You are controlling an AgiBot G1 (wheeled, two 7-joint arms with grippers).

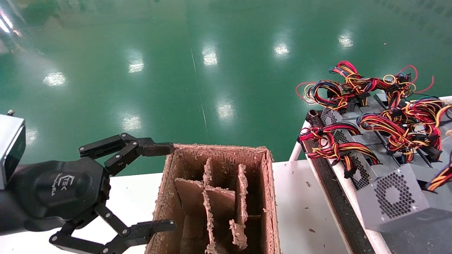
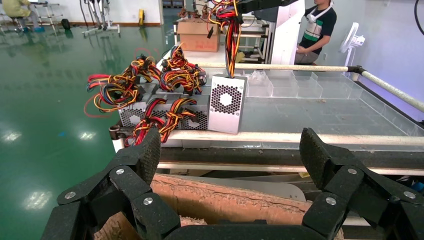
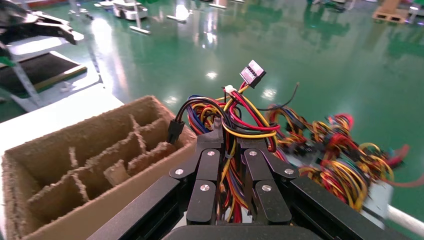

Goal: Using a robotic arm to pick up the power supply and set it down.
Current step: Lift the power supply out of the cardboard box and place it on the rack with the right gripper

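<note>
The power supply (image 2: 226, 102), a grey box with a honeycomb vent, hangs by its wires over the near edge of the cart (image 2: 300, 137). In the head view it (image 1: 397, 194) shows at the lower right. Its red, yellow and black wires (image 2: 231, 30) run straight up into my right gripper (image 3: 230, 132), which is shut on the bundle (image 3: 235, 115). That gripper is outside the head view. My left gripper (image 1: 164, 187) hangs open beside the cardboard box's left wall, with nothing between its fingers (image 2: 147, 155).
A worn cardboard box (image 1: 270, 197) with dividers stands on the white table (image 1: 307, 208). More power supplies (image 1: 353, 141) with tangled wires crowd the cart on the right. Clear plastic bins (image 2: 300, 85) and a person (image 2: 317, 27) are beyond it. Green floor lies behind.
</note>
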